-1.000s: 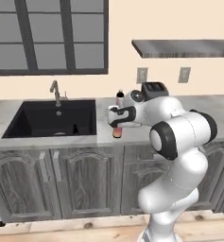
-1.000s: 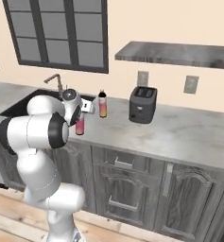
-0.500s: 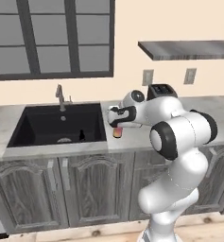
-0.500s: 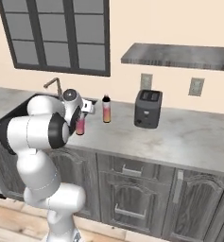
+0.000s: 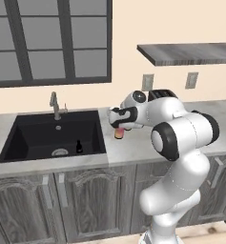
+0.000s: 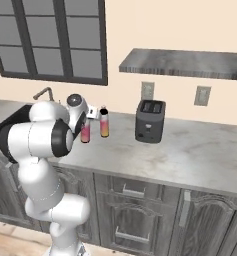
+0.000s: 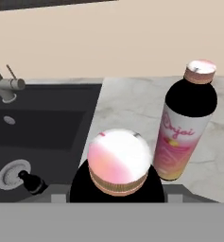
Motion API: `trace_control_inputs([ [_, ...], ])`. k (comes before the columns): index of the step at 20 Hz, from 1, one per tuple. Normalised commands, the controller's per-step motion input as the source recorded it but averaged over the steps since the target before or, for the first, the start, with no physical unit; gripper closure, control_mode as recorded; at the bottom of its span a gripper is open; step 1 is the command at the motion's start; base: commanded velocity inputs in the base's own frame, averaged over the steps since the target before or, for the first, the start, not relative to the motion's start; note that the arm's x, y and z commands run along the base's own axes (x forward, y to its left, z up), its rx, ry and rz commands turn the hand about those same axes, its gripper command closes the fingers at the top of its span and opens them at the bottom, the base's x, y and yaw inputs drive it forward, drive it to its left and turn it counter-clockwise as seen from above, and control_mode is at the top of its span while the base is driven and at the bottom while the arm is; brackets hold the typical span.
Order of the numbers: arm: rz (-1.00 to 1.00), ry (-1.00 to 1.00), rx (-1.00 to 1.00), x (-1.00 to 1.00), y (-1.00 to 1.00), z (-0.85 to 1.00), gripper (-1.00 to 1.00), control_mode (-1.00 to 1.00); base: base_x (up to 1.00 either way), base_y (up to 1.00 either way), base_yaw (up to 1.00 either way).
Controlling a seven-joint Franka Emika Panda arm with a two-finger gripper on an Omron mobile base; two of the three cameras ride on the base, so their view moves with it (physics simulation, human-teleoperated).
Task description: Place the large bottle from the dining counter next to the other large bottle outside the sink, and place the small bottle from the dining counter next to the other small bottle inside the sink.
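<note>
My gripper [image 5: 118, 124] is shut on a large bottle [image 5: 119, 133] with a dark body, pink label and pink cap [image 7: 118, 163]. I hold it upright, low over the counter just right of the sink [image 5: 33, 136]; whether it touches the counter I cannot tell. The other large bottle [image 7: 184, 137] of the same look stands on the counter close beside it, also seen as the other large bottle [image 6: 104, 123] in the right base view. A small dark bottle [image 5: 78, 147] stands inside the sink near the drain, the same small bottle [image 7: 32, 183] showing in the hand view.
A faucet [image 5: 56, 104] stands behind the sink. A dark toaster [image 6: 149, 121] sits against the wall to the right of the bottles. A shelf [image 6: 185, 62] hangs on the wall above. The grey counter [image 6: 190, 150] stretches on to the right.
The whole picture has shifted, so the base has driven closer to the counter. The large bottle stays in my gripper, still beside the standing one.
</note>
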Motion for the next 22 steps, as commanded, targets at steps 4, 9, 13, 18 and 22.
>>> trace_control_inputs([
  [4,0.00,0.00,0.00,0.00,0.00,0.00,1.00,1.00,0.11,0.07,0.00],
  [9,0.00,0.00,0.00,0.00,0.00,0.00,1.00,1.00,0.00,0.00,0.00],
  [13,0.00,0.00,0.00,0.00,0.00,0.00,1.00,1.00,0.04,0.00,0.00],
  [18,0.00,0.00,0.00,0.05,0.00,-0.04,1.00,-1.00,0.01,0.00,0.00],
  [22,0.00,0.00,0.00,0.00,0.00,-0.15,1.00,-1.00,0.00,0.00,0.00],
])
